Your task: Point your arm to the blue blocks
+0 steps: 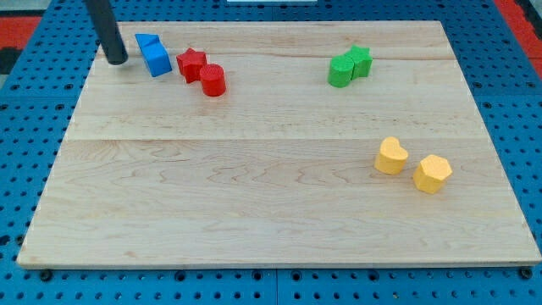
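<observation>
Two yellow blocks (414, 164) sat nearest on the wooden board (254, 212), while my tip (117, 60), a bare rod with nothing to grip, stood just left of the blue blocks (153, 54).

Two blue blocks (153, 53), two red blocks (202, 71), two green blocks (350, 66), two yellow blocks (412, 164)

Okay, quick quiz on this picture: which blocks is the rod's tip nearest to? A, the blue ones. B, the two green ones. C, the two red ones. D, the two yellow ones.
A: my tip rests on the board at the view's top left, just to the left of the blue blocks, with the red blocks farther right and the green blocks and yellow blocks well across the board.
</observation>
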You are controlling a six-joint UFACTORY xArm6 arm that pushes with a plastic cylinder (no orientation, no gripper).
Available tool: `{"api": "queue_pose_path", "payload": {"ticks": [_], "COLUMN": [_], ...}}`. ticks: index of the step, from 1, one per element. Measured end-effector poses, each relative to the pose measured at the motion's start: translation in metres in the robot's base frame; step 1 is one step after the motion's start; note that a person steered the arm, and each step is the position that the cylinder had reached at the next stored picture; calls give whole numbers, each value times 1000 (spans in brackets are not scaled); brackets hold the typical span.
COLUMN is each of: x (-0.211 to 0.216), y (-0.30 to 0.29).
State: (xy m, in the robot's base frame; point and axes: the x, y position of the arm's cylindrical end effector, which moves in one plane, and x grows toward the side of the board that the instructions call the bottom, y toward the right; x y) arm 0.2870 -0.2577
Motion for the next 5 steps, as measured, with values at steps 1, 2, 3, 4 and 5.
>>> {"api": "queue_pose_path", "payload": {"ticks": [1, 2, 3, 4, 5], "x": [3, -2, -2, 8, 9], "y": [-34, -19, 18, 20, 20]}}
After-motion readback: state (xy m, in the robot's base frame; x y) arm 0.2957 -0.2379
